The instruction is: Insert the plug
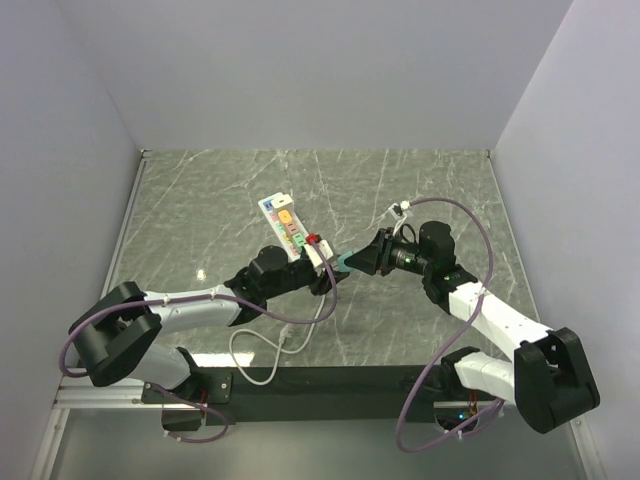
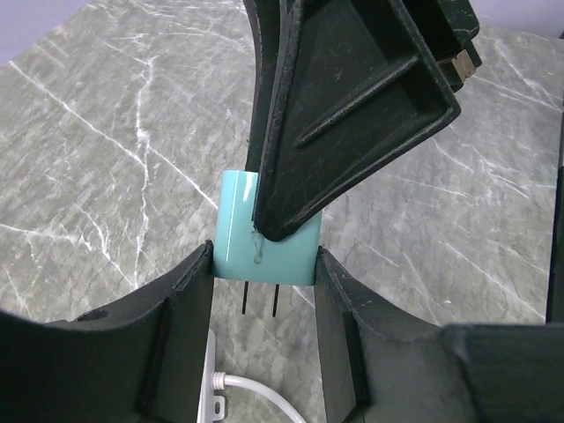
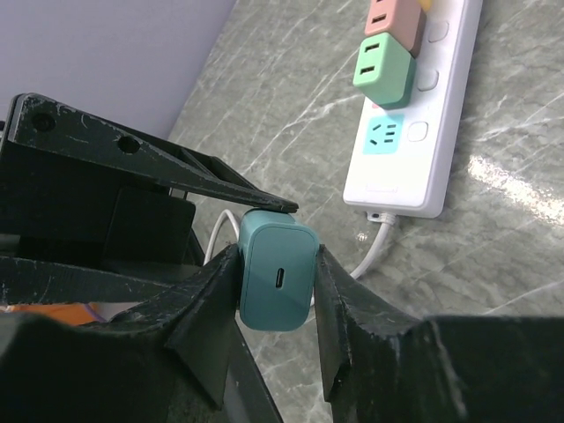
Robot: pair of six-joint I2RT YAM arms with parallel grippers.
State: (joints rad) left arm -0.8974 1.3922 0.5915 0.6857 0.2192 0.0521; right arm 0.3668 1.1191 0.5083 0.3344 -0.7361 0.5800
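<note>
The teal plug (image 3: 275, 278) is held clear of the worktop (image 1: 420, 190), just beside the cable end of the white power strip (image 1: 283, 225). Both sets of jaws grip it at once. The left jaws are closed on its two narrow sides, with the fingers (image 2: 189, 295) pressed against it. Its two prongs (image 2: 242, 298) point back between them toward the left wrist. The right jaws are closed crosswise on the other faces, and one right finger (image 2: 352, 106) lies flat over the plug's broad side. The plug's port end faces the right wrist.

The left arm (image 1: 190, 300) stretches low from the left toward the centre. The right arm (image 1: 490, 315) comes in bent from the right, its wrist aimed left. On the strip a green plug (image 3: 385, 70) and a pink plug (image 3: 394, 18) are seated. The socket (image 3: 383, 135) nearest the white cable (image 3: 374, 251) is bare.
</note>
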